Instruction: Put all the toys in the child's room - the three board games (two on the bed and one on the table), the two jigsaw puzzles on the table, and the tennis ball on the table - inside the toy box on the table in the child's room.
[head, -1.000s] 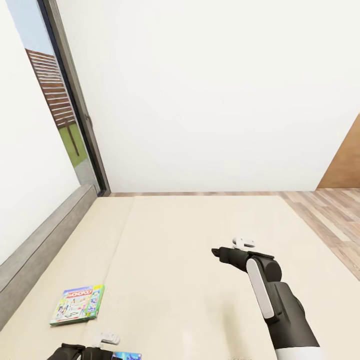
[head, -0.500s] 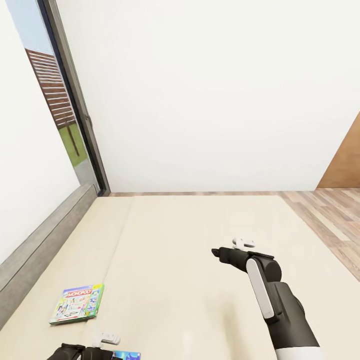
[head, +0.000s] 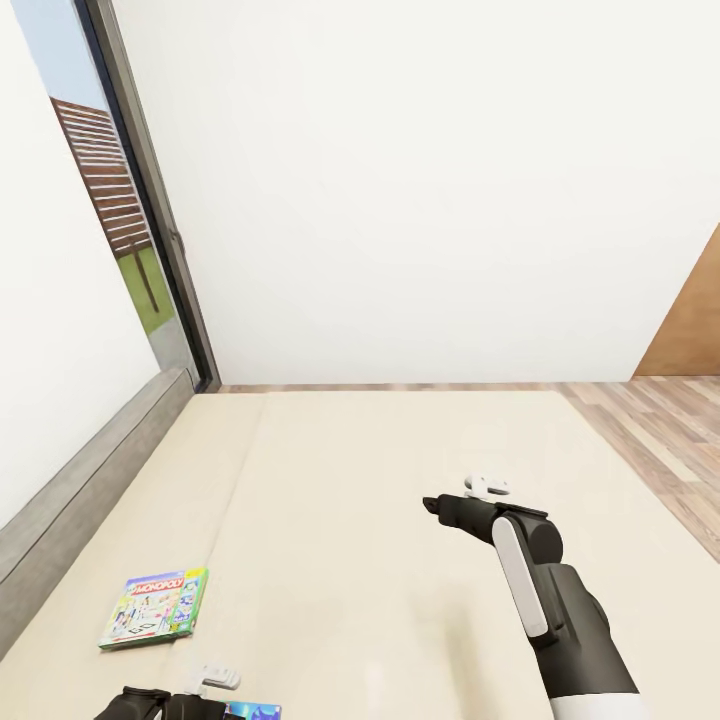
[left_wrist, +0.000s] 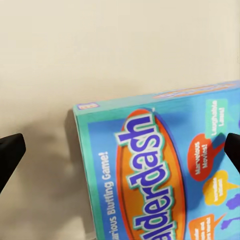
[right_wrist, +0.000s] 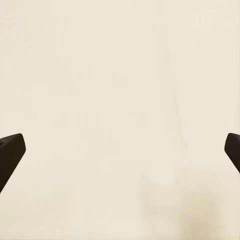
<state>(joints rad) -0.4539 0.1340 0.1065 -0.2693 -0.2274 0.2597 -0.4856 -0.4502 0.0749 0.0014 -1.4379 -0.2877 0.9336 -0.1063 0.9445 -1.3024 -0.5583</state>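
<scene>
Balderdash board game (left_wrist: 165, 170) lies under spread left gripper (left_wrist: 120, 150).

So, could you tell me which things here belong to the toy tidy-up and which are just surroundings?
Belongs to the job:
- white and green board game on the bed
- blue and orange board game, below the open left gripper

Just there:
- window
- white wall
- plank floor

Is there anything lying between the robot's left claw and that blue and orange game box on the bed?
Nothing visible. The left gripper is open, its dark fingertips spread wide over the blue board game box with the orange oval, which lies flat on the cream mattress. Only bare air shows between them.
</scene>
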